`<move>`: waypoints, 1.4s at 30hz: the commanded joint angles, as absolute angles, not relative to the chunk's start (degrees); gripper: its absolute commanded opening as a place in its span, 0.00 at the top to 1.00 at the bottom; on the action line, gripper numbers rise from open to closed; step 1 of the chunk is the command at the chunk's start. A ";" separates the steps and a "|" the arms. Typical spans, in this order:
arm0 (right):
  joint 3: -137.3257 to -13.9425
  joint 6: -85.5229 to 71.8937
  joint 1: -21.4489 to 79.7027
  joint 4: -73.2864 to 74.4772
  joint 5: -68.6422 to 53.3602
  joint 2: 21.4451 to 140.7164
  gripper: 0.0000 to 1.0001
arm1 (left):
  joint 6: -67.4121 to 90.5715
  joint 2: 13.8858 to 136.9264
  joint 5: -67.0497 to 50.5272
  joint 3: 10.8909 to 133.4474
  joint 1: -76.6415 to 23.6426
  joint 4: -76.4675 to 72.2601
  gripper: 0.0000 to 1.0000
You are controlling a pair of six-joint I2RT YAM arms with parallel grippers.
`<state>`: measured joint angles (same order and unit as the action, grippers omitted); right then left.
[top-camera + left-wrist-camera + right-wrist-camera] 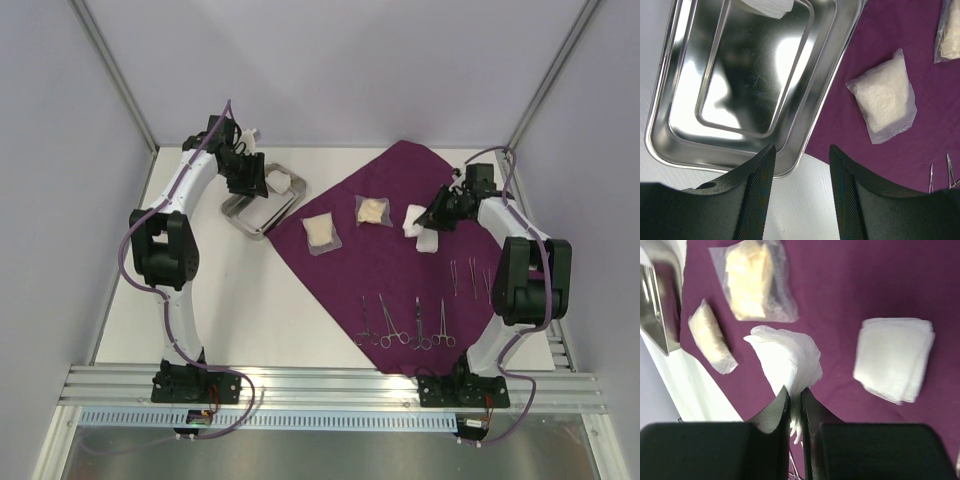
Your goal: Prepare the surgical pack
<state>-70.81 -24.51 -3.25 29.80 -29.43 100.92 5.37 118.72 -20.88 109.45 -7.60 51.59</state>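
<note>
The dark purple cloth (420, 270) lies spread on the table, and the steel tray (245, 222) sits off its left corner with a white gauze pad (278, 181) inside. My left gripper (802, 160) hangs open over the tray, holding nothing. My right gripper (795, 392) is shut on the edge of a white gauze pad (787, 360) above the cloth. A second stack of gauze (894, 357) lies beside it. Several steel clamps (405, 325) lie in a row on the cloth's near part.
Two clear bags of gauze (322, 232) (373, 211) lie on the cloth between the tray and my right gripper (428, 215). Tweezers rest by the right arm. Grey walls close in the table on three sides.
</note>
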 commanded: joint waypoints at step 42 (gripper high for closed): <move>-76.29 -15.82 -9.76 35.51 -24.26 112.32 0.41 | 3.52 115.66 -21.71 109.07 -7.82 51.68 0.44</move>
